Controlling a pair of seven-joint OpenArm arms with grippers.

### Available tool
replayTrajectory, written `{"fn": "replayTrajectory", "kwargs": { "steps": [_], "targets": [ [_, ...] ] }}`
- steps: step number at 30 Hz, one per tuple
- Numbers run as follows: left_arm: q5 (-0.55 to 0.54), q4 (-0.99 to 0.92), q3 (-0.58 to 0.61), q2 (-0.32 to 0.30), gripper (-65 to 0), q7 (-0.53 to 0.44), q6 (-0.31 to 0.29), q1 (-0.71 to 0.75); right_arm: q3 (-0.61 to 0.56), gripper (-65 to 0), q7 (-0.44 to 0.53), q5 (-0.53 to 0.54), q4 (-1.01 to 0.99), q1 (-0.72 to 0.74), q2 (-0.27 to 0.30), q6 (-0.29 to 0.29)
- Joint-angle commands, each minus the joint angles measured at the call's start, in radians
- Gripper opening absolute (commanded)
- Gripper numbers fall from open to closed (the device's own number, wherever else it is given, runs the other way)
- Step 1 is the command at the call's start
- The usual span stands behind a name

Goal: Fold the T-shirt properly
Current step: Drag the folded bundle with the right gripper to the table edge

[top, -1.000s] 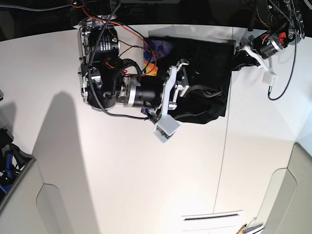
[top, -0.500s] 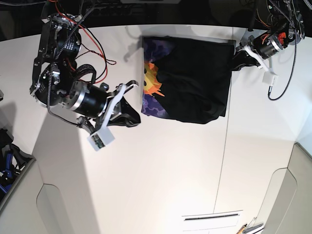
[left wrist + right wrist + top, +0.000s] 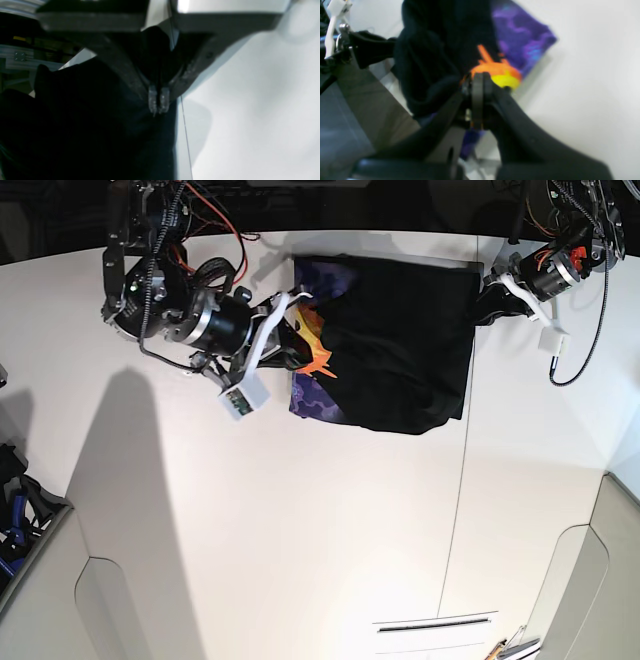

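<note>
Right tool (image 3: 296, 332) back at the T-shirt (image 3: 405, 345) print edge, pressed together — cloth pinch unclear. Left tool (image 3: 158, 100) shut above the opposite edge — next fold not set yet.

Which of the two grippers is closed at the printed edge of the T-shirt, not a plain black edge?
The right gripper: it sits at the T-shirt's orange-and-purple print, while the left gripper is shut above plain black cloth.

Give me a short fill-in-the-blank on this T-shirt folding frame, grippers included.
1. The T-shirt is mostly ____ in color.
2. The right gripper is shut at the shirt's ____-and-yellow print.
3. The left gripper is ____ above the shirt's dark edge.
4. The shirt lies on a ____ table.

Missing words: black; orange; shut; white
</note>
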Motion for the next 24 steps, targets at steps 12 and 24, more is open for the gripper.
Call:
{"fn": "replayTrajectory", "kwargs": {
  "steps": [12, 24],
  "targets": [
    [0.014, 0.006, -0.002, -0.009, -61.9, 0.02, 0.006, 0.004, -0.344, -65.0, 0.183, 0.1, -0.288, 0.088, -0.136, 0.035],
    [-0.073, 0.019, -0.046, -0.055, -61.9, 0.02, 0.006, -0.025, -0.453, -65.0, 0.182, -0.04, -0.303, 0.34, -0.168, 0.06]
  ]
}}
